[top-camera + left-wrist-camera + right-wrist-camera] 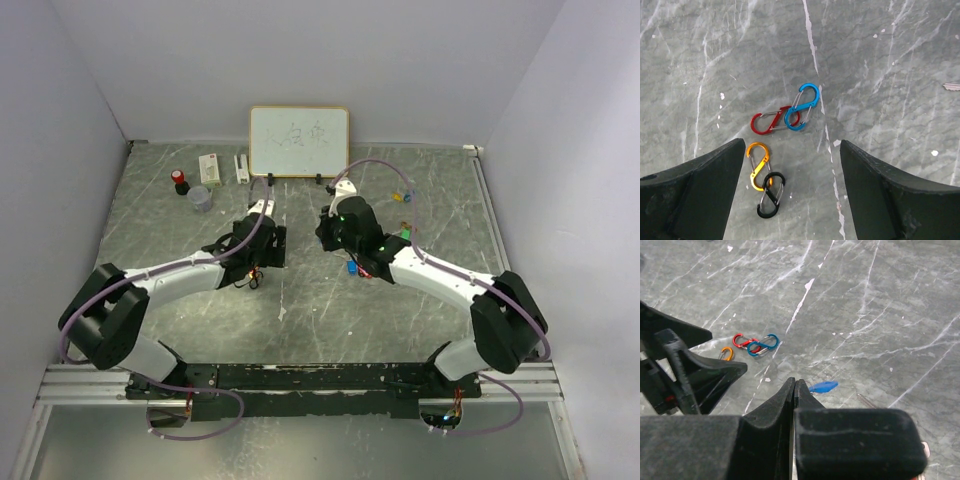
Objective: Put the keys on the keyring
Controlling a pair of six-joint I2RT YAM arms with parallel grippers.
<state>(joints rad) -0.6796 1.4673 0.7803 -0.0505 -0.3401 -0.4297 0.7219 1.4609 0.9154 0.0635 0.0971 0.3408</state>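
Okay, right gripper [794,384] first: its two matte black jaws are clenched flat against each other. Poking out just beside the tips is the blue key tag [824,386], a tiny flat sliver of glossy plastic that narrows toward its far end. I cannot tell whether the jaws are pinching its loop.

Over to the left gripper [792,145]: it is released, with its thick wedge-shaped black fingers [700,195] spread wide above the table [880,75].

Between and just beyond those fingers lie four shiny S-shaped metal clips with thin wire gates. A red clip [771,122] overlaps a blue clip [802,106]. Nearer the fingers, an orange clip [758,165] overlaps a black clip [771,196].

Further out on my overhead view, a yellow key tag [402,197] lies on the tabletop and a green key tag [405,233] sits just beside the right forearm. Both are too small for me to make out any detail.

The table surface is grey and stone-patterned, smooth, streaked with white veins and small pale flecks.
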